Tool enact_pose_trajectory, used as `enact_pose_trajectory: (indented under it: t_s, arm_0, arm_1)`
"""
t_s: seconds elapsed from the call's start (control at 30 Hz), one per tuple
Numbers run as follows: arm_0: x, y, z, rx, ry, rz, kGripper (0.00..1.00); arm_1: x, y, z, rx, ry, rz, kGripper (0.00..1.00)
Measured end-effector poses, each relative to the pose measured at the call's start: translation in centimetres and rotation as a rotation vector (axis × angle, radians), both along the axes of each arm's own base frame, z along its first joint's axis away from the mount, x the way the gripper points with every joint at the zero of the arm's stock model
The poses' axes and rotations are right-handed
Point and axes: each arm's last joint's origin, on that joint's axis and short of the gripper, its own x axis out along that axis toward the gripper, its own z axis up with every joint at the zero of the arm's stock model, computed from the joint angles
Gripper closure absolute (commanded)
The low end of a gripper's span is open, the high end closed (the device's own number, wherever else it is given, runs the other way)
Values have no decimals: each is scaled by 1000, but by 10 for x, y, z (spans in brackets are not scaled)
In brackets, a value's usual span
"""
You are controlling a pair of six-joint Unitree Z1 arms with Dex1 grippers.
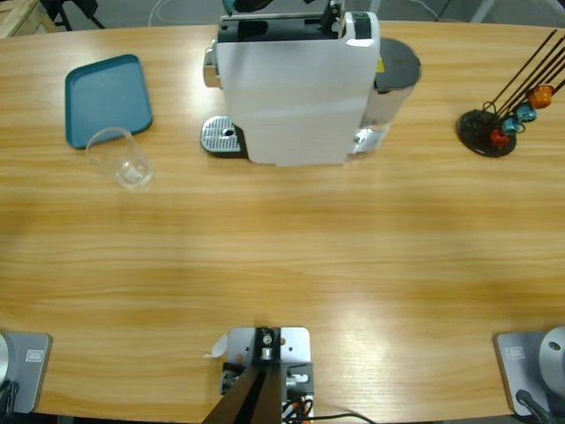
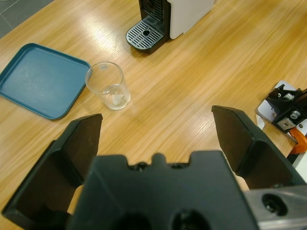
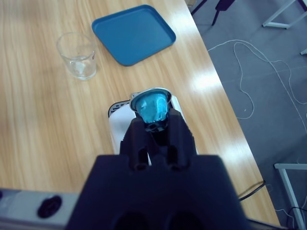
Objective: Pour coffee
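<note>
Above machine (image 3: 122,125), right gripper (image 3: 154,120) pinching capsule (image 3: 152,106)

My left end effector (image 2: 156,139) hangs with jaws spread wide over the table (image 2: 192,81). At eleven o'clock stands an empty glass (image 2: 108,86), a blue tray (image 2: 41,79) beside it; the coffee machine (image 2: 165,21) sits at twelve.

A clear glass (image 1: 122,159) stands upright, apart from the white coffee machine (image 1: 296,97).
</note>
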Motion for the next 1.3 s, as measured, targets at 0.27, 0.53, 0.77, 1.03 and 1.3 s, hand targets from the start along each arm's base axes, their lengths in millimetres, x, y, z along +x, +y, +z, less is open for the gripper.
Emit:
enact_pose_trajectory:
  t_s: [0.27,0.53,0.77,1.03,1.3]
  arm_0:
    - [0,0,0,-2,-1,0,0]
    - [0,0,0,-2,-1,0,0]
    - [0,0,0,-2,-1,0,0]
    - [0,0,0,-2,-2,0,0]
    - [0,0,0,-2,-2,0,0]
  arm_1:
    - [7,5,-12,-28,13,-16,1000]
    - [10,5,-16,-49,8,-46,1000]
    - [10,4,-17,-54,12,-46,1000]
    - [10,4,-23,-67,24,-48,543]
    - [12,3,-25,-85,13,-77,28]
